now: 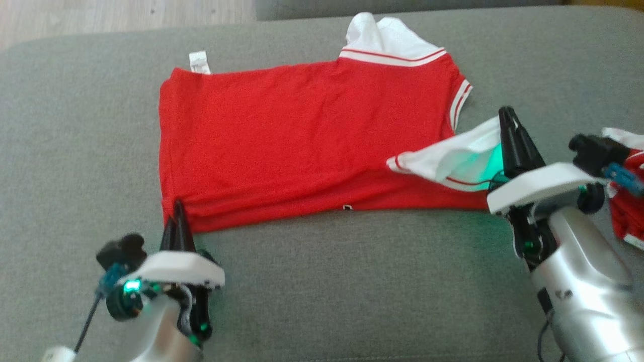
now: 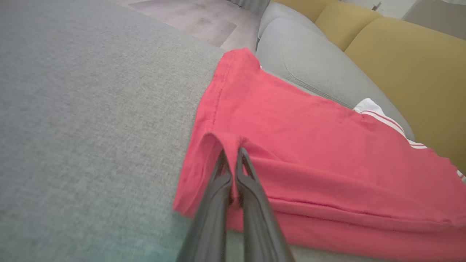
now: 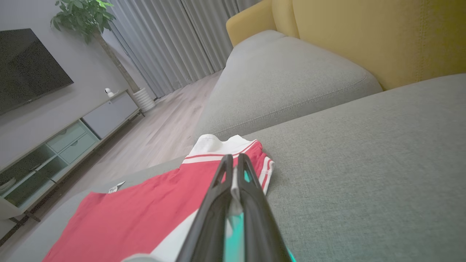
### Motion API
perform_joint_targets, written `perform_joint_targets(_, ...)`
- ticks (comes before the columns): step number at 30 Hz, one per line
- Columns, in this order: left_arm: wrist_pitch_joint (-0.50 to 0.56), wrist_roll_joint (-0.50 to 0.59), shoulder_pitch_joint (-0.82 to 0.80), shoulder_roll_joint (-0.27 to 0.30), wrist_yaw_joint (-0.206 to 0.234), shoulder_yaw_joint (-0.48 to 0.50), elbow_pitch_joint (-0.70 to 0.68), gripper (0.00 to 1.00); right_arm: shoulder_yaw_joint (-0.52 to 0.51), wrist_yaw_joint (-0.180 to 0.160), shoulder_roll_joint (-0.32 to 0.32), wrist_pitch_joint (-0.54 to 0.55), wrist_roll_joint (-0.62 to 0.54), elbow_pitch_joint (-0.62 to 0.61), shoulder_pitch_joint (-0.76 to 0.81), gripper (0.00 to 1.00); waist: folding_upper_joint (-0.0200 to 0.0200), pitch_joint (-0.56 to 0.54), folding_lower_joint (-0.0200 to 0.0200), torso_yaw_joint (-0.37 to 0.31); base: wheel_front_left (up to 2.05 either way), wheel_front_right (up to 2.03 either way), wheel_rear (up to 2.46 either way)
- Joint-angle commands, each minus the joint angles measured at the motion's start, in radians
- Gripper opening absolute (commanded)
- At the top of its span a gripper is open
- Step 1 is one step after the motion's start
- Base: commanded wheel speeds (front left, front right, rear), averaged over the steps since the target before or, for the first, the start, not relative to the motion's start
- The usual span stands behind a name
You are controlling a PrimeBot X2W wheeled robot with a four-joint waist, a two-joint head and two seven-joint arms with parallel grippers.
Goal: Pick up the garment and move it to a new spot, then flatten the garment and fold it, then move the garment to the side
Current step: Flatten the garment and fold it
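I'm watching yellow backrest (image 2: 418,65) behind, second red cloth (image 1: 626,221) bunching at far right; soft red garment (image 1: 302,141) lying on woven grey cushion (image 1: 352,281); left gripper (image 1: 178,213) pinching its hem corner, right gripper (image 1: 505,118) clamping its white flap

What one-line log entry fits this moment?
folding | left jaws: shut on garment hem corner | right jaws: shut on white flap | surface: grey cushion

Grey fabric sofa seat (image 1: 322,291) carries a red shirt (image 1: 302,146) with white striped trim, lying mostly flat across its middle, near edge doubled in layers, and a second red-and-white cloth (image 1: 628,221), partly hidden, at the right edge.
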Motion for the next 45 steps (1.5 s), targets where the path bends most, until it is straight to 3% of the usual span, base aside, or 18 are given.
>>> perform_joint_targets(1,-0.005,-0.015,-0.063,0.017,0.014,0.019,-0.011,0.0,0.021,0.003,0.013,-0.019,-0.013,0.006,-0.056,0.0,0.0,0.021,-0.0003,0.009,0.0,0.0,0.0)
perform_joint_targets(3,-0.005,-0.023,-0.093,0.017,0.03,0.019,-0.003,0.01,0.026,0.003,0.021,-0.024,-0.016,0.051,-0.091,0.0,0.0,0.031,-0.0003,0.012,0.0,0.0,0.0)
perform_joint_targets(4,-0.005,-0.031,-0.105,0.017,0.039,0.022,-0.003,0.22,0.025,0.003,0.024,-0.028,-0.018,0.072,-0.106,0.0,0.0,0.035,-0.0003,0.013,0.0,0.0,0.0)
perform_joint_targets(5,-0.005,-0.038,-0.117,0.017,0.051,0.028,-0.009,0.4,0.022,0.003,0.028,-0.033,-0.021,0.093,-0.12,0.44,0.0,0.038,-0.0003,0.014,0.0,0.0,0.0)
perform_joint_targets(6,-0.005,-0.043,-0.125,0.017,0.062,0.034,-0.016,0.92,0.017,0.003,0.033,-0.037,-0.023,0.108,-0.133,1.0,0.0,0.041,-0.0003,0.015,0.0,0.0,0.0)
perform_joint_targets(7,-0.005,-0.041,-0.131,0.017,0.071,0.039,-0.026,1.0,0.008,0.003,0.038,-0.041,-0.027,0.118,-0.144,1.0,0.0,0.043,-0.0003,0.015,0.0,0.0,0.0)
perform_joint_targets(9,-0.005,-0.006,-0.135,0.017,0.092,0.051,-0.059,1.0,-0.004,0.003,0.039,-0.046,-0.054,0.119,-0.158,1.0,0.0,0.045,-0.0003,0.016,0.0,0.0,0.0)
perform_joint_targets(13,-0.005,0.127,-0.081,0.017,0.135,0.08,-0.146,1.0,-0.093,0.003,0.044,-0.047,-0.169,0.008,-0.109,1.0,0.0,0.036,-0.0003,0.01,0.0,0.0,0.0)
perform_joint_targets(17,-0.005,0.233,0.016,0.017,0.142,0.079,-0.166,1.0,-0.145,0.003,0.068,-0.048,-0.292,-0.058,0.005,1.0,0.0,0.009,-0.0003,0.0,0.0,0.0,0.0)
perform_joint_targets(26,-0.005,0.383,0.186,0.017,0.136,0.077,-0.197,1.0,-0.217,0.003,0.116,-0.048,-0.449,-0.113,0.222,1.0,0.0,-0.07,-0.0003,-0.013,0.0,0.0,0.0)
perform_joint_targets(35,-0.005,0.415,0.335,0.017,0.126,0.106,-0.263,1.0,-0.239,0.003,0.144,-0.048,-0.457,-0.099,0.36,1.0,0.0,-0.155,-0.0003,-0.022,0.0,0.0,0.0)
perform_joint_targets(45,-0.005,0.407,0.398,0.017,0.119,0.097,-0.324,1.0,-0.217,0.003,0.146,-0.048,-0.398,-0.087,0.385,1.0,0.0,-0.171,-0.0003,-0.017,0.0,0.0,0.0)
